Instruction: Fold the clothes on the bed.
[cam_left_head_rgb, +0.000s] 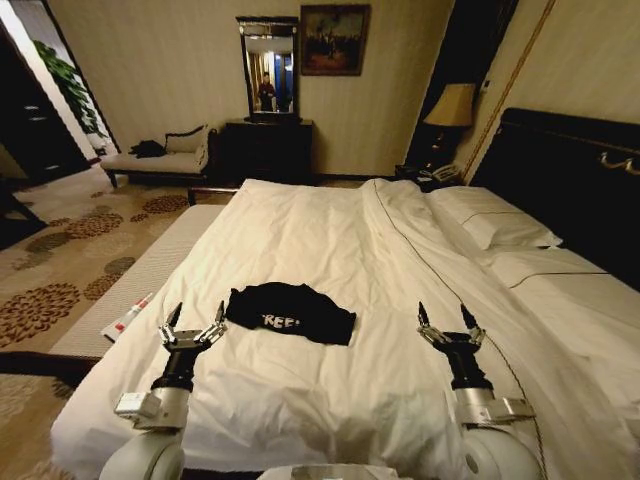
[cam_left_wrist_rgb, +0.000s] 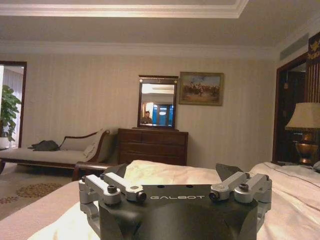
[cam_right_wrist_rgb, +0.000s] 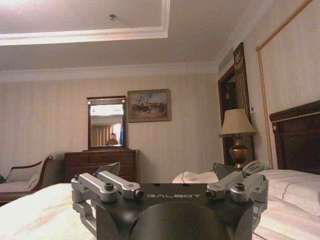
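White duvet fills my head view, the bed stretching ahead to a dark headboard on the right. Both tools hover low over its near edge, well apart. My left tool has its fingers spread wide and holds nothing; same for my right tool, open and empty. Between them and slightly ahead, nearer the left tool, lies the black T-shirt, crumpled, white lettering partly showing.
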